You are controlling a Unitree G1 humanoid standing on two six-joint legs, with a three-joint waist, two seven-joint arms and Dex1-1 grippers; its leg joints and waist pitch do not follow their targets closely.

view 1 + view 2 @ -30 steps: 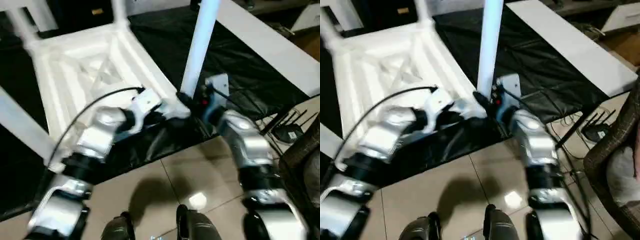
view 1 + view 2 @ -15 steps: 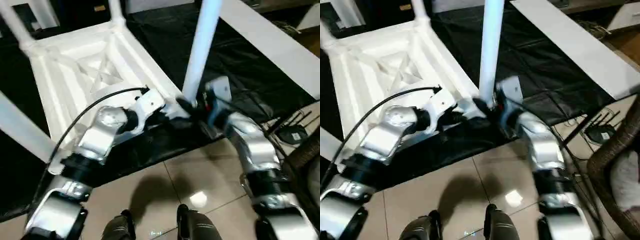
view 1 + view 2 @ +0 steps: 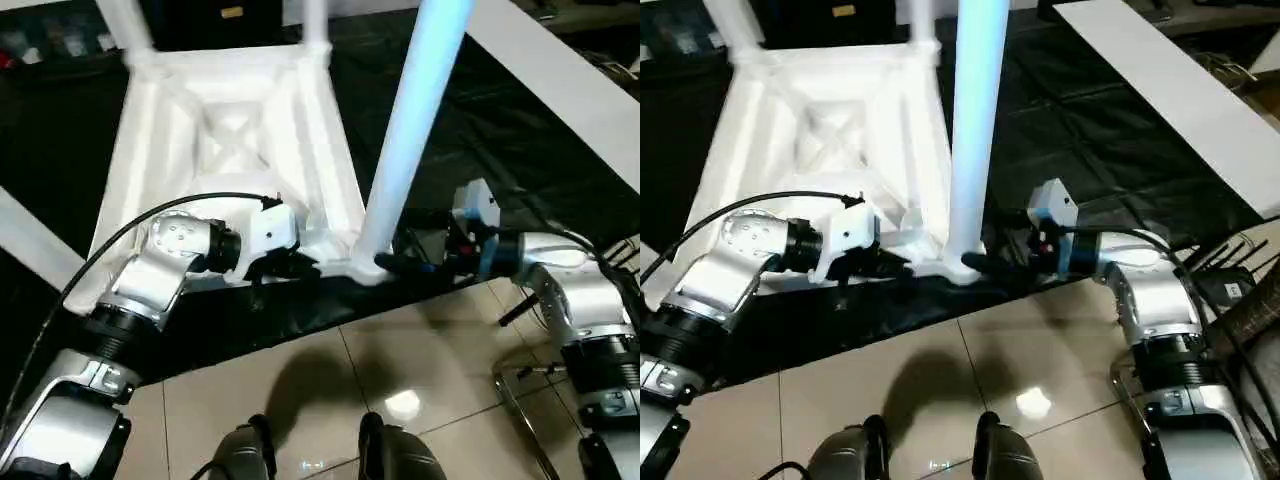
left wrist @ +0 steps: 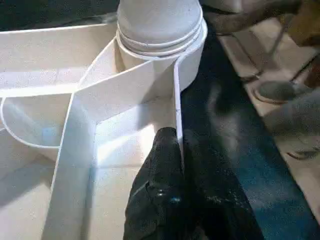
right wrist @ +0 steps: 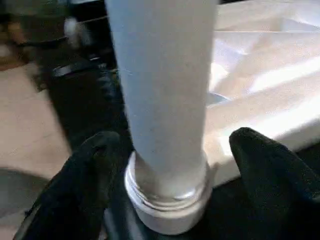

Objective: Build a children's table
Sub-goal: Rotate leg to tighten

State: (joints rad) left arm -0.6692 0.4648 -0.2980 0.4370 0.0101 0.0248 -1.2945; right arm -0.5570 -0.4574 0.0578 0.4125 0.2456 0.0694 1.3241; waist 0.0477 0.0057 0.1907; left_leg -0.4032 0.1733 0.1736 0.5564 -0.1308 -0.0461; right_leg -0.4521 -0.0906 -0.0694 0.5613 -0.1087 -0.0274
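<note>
Letting go, the right tool had spread wide around the leg, now standing in its socket. The left tool pinched the table's rim.

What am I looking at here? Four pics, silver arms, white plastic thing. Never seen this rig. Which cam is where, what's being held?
It is a humanoid robot with two silver arms, each ending in a hand of two black fingers. The two wide pictures come from a stereo camera on its head, looking down over the forearms. The two close-ups come from cameras on the wrists, looking along each hand's fingers.

On the black-covered work table lies a children's table, white plastic, upside down, so you see the ribbed underside. Legs stand up from its corner sockets.

The left hand is shut, pinching a thin rim wall of the top just beside the nearest socket. The right hand is open, one finger on each side of the nearest leg at its base, not gripping it.
</note>
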